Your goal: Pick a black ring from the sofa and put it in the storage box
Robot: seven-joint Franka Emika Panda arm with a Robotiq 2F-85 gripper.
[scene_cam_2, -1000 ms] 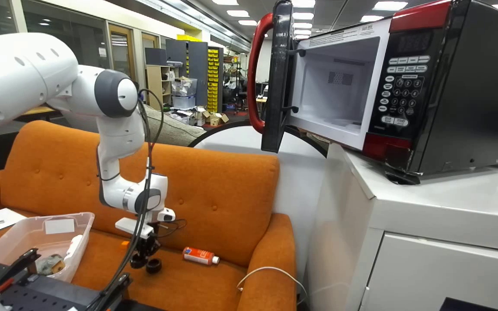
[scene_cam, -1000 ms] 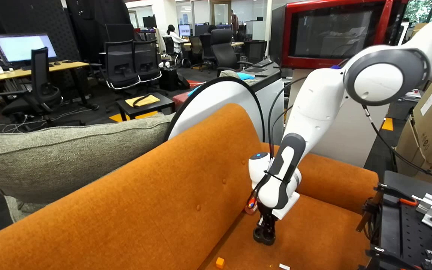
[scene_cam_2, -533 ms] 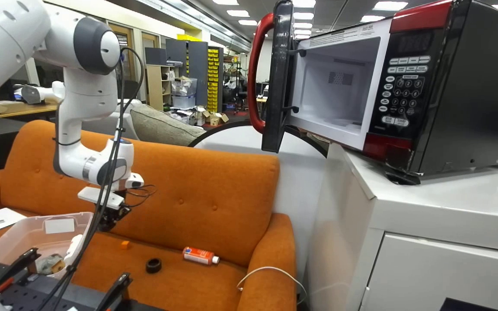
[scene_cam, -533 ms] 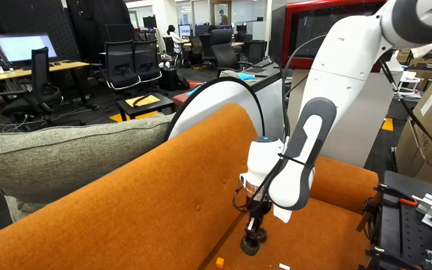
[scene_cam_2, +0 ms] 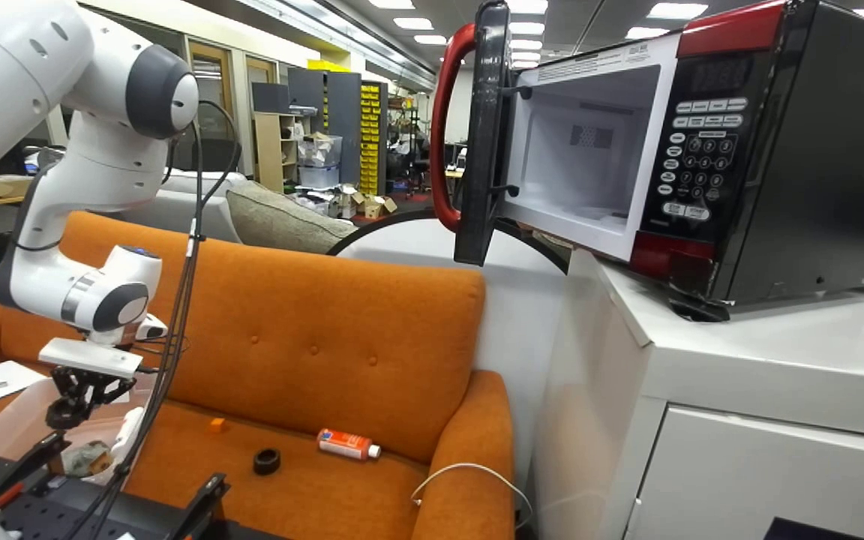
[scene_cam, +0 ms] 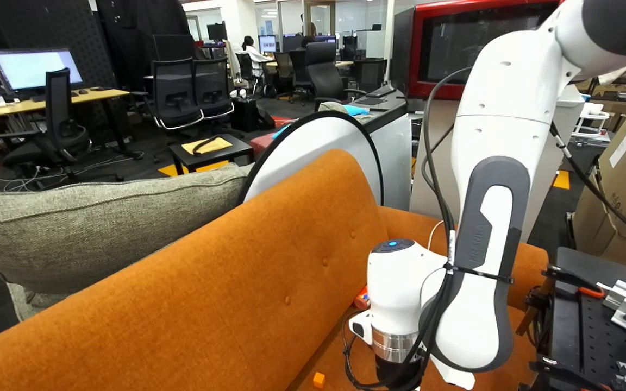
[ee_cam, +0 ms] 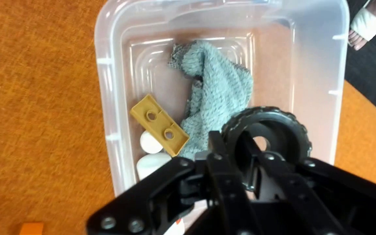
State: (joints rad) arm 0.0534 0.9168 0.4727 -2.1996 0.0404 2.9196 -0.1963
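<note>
White robot arm (scene_cam: 503, 130) — dark-grey panels (scene_cam: 500, 168), black gripper (ee_cam: 233, 139)

Black cables (scene_cam: 439, 304) gathered by a thin tie (scene_cam: 481, 273) — blue light (scene_cam: 393, 244) on the white wrist housing (scene_cam: 397, 288), silver band (scene_cam: 393, 346) beneath, round metal screws (ee_cam: 108, 222) studding the gripper's black links (ee_cam: 139, 195).

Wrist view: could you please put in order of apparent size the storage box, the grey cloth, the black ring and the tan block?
Largest: storage box.
Middle, order unsure: grey cloth and black ring; the ring is nearer to the viewpoint, and each is partly covered.
Smallest: tan block.
</note>
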